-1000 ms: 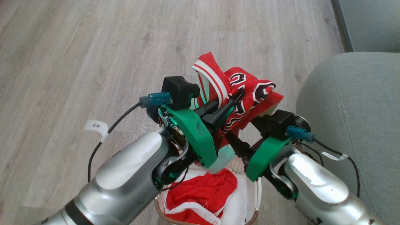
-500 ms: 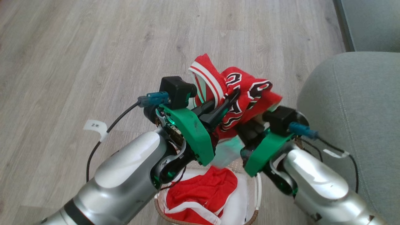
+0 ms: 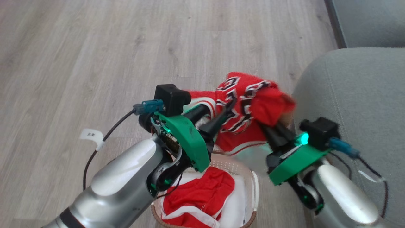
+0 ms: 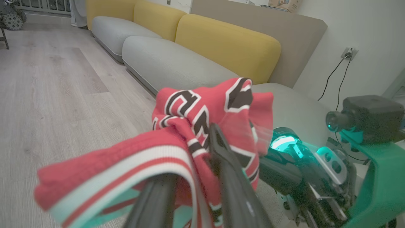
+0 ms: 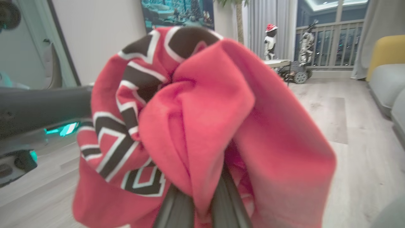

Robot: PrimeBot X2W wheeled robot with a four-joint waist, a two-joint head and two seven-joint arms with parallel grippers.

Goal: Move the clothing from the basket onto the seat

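Observation:
The red jersey [image 3: 250, 101] with black white-outlined lettering hangs bunched in the air between both grippers, above the basket and beside the seat's edge. My left gripper [image 3: 218, 110] is opening at its striped trim side; the left wrist view shows the jersey [image 4: 202, 114] draped over that gripper [image 4: 190, 155]. My right gripper [image 3: 272, 126] is shut on the jersey's right fold, where the cloth [image 5: 196, 120] wraps that gripper [image 5: 202, 196]. The red shorts [image 3: 196, 196] lie in the cream basket [image 3: 254, 186] below my arms. The grey-green seat [image 3: 357, 95] fills the right side.
Pale wood floor [image 3: 95, 47] stretches to the left and ahead. A second grey cushion [image 3: 367, 22] sits at the top right. Yellow back cushions [image 4: 227, 44] line the sofa. A cable with a white tag [image 3: 91, 136] hangs from my left wrist.
The right arm has pulled the jersey rightward toward the seat. The right gripper swung further right and the jersey spread wider between the grippers. The camera also shifted slightly.

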